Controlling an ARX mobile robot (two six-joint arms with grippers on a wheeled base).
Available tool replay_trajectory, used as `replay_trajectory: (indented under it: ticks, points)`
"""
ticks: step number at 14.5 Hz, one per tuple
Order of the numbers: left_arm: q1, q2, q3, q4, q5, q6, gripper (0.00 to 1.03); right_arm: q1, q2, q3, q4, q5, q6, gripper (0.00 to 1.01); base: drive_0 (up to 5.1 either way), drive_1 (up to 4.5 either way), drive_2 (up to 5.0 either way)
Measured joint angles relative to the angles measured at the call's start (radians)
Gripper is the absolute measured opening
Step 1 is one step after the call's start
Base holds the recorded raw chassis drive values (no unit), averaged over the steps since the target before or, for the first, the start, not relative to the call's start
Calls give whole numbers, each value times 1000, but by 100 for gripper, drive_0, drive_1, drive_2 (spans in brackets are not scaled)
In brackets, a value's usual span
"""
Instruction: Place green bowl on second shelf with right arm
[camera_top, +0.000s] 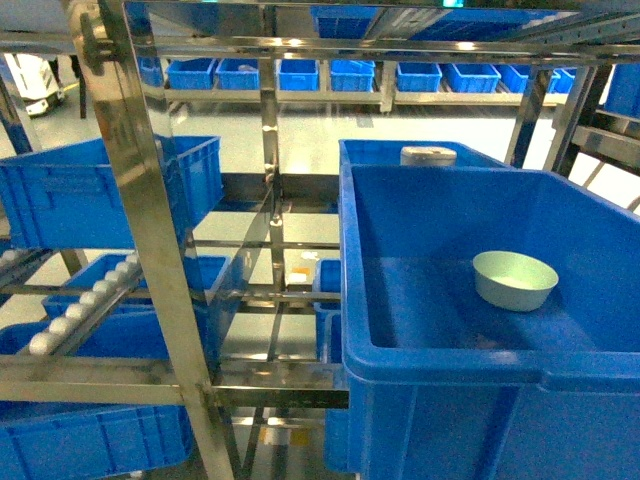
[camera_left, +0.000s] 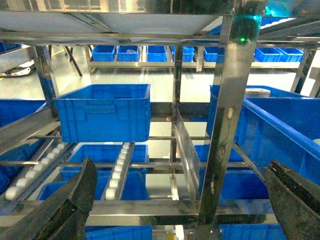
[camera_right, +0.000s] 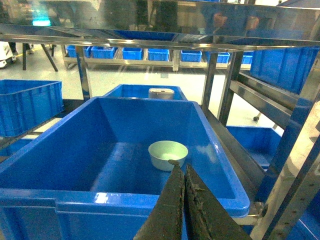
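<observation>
The green bowl (camera_top: 515, 279) stands upright on the floor of a large blue bin (camera_top: 420, 370) on the rack's right side. In the right wrist view the bowl (camera_right: 167, 154) lies just beyond my right gripper (camera_right: 181, 168), whose two dark fingers are pressed together with nothing between them, hovering over the bin's near wall. My left gripper (camera_left: 179, 197) stands wide open, its fingers (camera_left: 75, 200) at the frame's lower corners, facing the steel rack. Neither gripper shows in the head view.
A steel upright (camera_top: 150, 200) and cross rails (camera_top: 170, 385) frame the rack. Another blue bin (camera_top: 110, 190) sits at the left, with roller tracks (camera_top: 90, 295) below. A white object (camera_top: 428, 155) rests in the bin behind. Steel shelf rails (camera_right: 260, 100) run along the right.
</observation>
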Motion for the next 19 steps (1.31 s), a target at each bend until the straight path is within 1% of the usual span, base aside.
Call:
replay_trajectory:
  ticks: [6,7,8,10,16,19]
  points:
    - [0,0,0,0,0,0,98,0,-35,-40,11,0,1,2,0,0,0]
    - [0,0,0,0,0,0,98,0,-63,-62,17,0,1,2,0,0,0]
    - [0,0,0,0,-2,0,98,0,-71,-72,3,-1,1,2,0,0,0]
    - [0,0,0,0,0,0,98,0,-71,-72,18,0,1,2,0,0,0]
    - [0,0,0,0,0,0,98,0,-71,-72,11,0,1,3,0,0,0]
    - [0,0,0,0,0,0,98,0,-71,-72,11,0,1,44,0,0,0]
